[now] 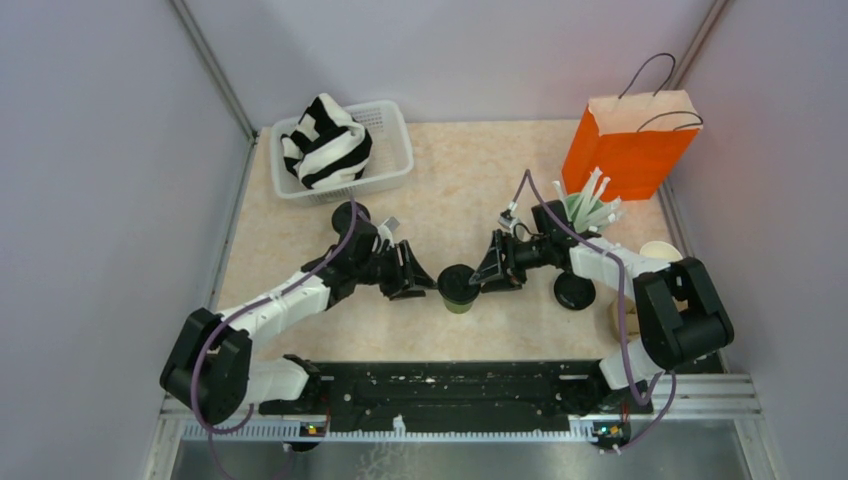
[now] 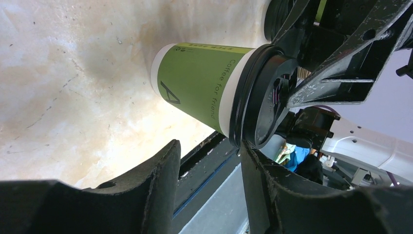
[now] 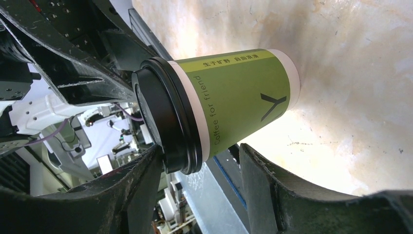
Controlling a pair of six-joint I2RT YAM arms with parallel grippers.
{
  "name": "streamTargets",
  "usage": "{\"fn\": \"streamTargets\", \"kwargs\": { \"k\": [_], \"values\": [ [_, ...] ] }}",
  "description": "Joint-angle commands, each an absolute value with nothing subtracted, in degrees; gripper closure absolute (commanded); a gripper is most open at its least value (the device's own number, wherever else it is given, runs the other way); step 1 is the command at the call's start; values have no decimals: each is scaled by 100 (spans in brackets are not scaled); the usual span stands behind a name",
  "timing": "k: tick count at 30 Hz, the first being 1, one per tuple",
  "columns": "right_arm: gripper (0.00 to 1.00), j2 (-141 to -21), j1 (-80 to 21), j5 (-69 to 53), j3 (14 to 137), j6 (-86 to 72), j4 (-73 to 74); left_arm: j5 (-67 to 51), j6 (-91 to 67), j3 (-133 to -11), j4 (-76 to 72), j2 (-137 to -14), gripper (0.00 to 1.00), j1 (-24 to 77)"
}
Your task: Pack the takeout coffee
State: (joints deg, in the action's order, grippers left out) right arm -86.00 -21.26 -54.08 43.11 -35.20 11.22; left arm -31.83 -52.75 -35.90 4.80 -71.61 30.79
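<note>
The table [image 1: 460, 180] is closed in by grey walls [image 1: 100, 150] on the left, back and right; a black rail [image 1: 450, 385] is set along the near edge. The back left corner is taken by a white basket [image 1: 392, 170] with a striped cloth [image 1: 325, 145] in it; the back right corner is taken by an orange bag [image 1: 625, 150], with white straws [image 1: 597, 205] just in front of it; bare tabletop is seen between basket and bag.

One basket, one cloth and one bag are counted. One green cup [image 1: 460, 303] with a black lid [image 1: 458, 283] is stood upright in the middle; a second black lid [image 1: 574, 291] is seen to its right, and what is under it cannot be told.

The cup is flanked by the left gripper [image 1: 418, 272] and the right gripper [image 1: 492, 268]. In both wrist views the fingers are held apart and nothing is clamped; the cup is seen just past the fingertips, not between them; whether the lid is touched cannot be told.
</note>
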Motion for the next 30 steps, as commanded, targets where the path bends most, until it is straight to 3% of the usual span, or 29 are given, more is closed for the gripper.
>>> {"fn": "streamTargets", "kwargs": {
  "k": [1,15,30],
  "values": [
    [41,-8624,-2152,-5427,4399,-3540,890,-3316,-5241,-3792,241,-7189,44,3050],
    [43,-8682,-2169,-5445,4373,-3507,871,-3398,-5159,-3878,180,-7486,41,3043],
    [47,-8969,-2131,-5369,3760,-3881,78,-2625,-4481,-3913,1509,-8063,55,3075]
  ]
}}
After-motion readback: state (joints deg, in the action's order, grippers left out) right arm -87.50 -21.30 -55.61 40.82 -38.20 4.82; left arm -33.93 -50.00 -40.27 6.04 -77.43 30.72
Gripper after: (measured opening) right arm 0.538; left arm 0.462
